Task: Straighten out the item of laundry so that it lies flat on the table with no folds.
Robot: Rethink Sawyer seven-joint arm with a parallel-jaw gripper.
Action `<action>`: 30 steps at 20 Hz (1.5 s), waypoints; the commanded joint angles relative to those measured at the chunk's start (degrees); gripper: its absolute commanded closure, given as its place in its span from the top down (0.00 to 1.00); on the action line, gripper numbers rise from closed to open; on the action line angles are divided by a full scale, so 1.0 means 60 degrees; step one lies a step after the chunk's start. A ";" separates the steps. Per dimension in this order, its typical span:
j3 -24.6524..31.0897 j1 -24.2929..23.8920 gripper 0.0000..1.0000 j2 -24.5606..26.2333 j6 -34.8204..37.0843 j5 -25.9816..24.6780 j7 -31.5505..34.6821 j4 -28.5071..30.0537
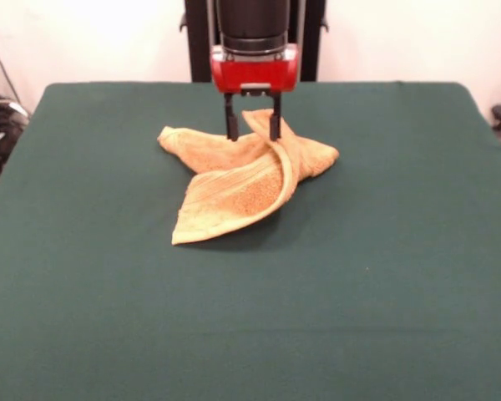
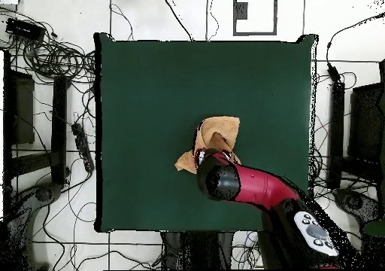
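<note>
Orange-tan towel crumpled on the dark green table, somewhat toward the far middle in the front view. Not flat: 3 lobes spreading from a raised centre. 1 lobe pointing left, 1 shorter lobe to the right, 1 broad flap coming forward and down to the left, with a curled edge standing up and a flat woven band visible along it. Terry texture clearest on the forward flap. White tag not to be made out in either view.

End effector directly above the back part of the towel, under a red and black wrist. 2 dark fingers pointing down, standing apart from each other, with a fold of cloth rising between them. Tips at the level of the cloth; impossible to tell whether touching it or just above, though the lower ends show in front of the cloth. So, spread and not clenched; no cloth seen lifted.

In the overhead view, towel only partly visible near the middle of the table, slightly toward the base side. Lower part covered by the black round head of the arm, which crosses from the bottom right. End effector itself hidden under that head here. Small corner of cloth showing to the left of the head.

Around the table, cables on a pale tiled floor, dark equipment at both sides, partly cut by the edges.
</note>
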 commanded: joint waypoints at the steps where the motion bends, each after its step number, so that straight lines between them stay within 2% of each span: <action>1: 0.0536 0.0246 1.00 0.0197 -0.0319 -0.0344 0.0953 -0.0608; 18: 0.0107 0.0840 1.00 -0.0023 -0.0666 -0.0137 0.1720 -0.0058; 20: 0.0167 0.0855 1.00 0.0321 -0.0615 -0.0063 0.1728 -0.0119; 23: 0.0181 0.0974 1.00 0.0881 -0.1308 -0.0081 0.1929 -0.0130; 30: 0.0344 0.0869 1.00 0.1017 -0.1485 0.0012 0.1933 0.0039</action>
